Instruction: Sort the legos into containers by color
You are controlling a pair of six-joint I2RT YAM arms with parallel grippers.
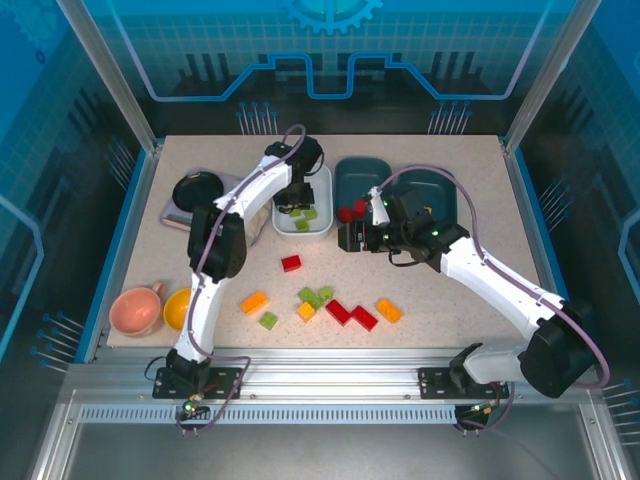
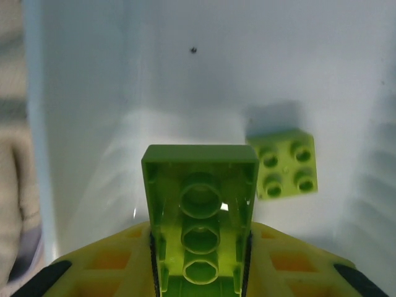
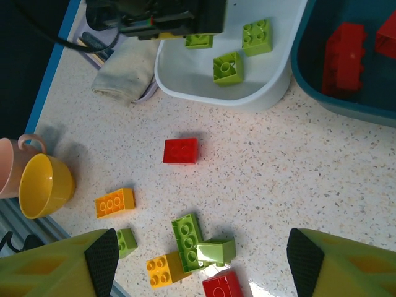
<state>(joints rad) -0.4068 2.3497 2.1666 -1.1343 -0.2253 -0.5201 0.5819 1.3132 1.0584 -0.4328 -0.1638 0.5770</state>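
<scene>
left hand [image 2: 199, 250] pinching lime green plastic brick [image 2: 199, 198] over shallow white tray [image 1: 324, 192] of greens [image 3: 228, 67], upper centre | right hand [image 3: 202, 263] wide, empty

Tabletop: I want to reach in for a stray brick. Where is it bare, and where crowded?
Bare: the left stretch between the black bowl and the pink cup; the strip around the lone red brick, between the white tray and the loose bricks. Crowded: those front bricks, and the teal trays beside the white one.

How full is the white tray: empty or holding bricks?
Not empty: green bricks lie inside the white tray, seen from the right wrist camera.
</scene>
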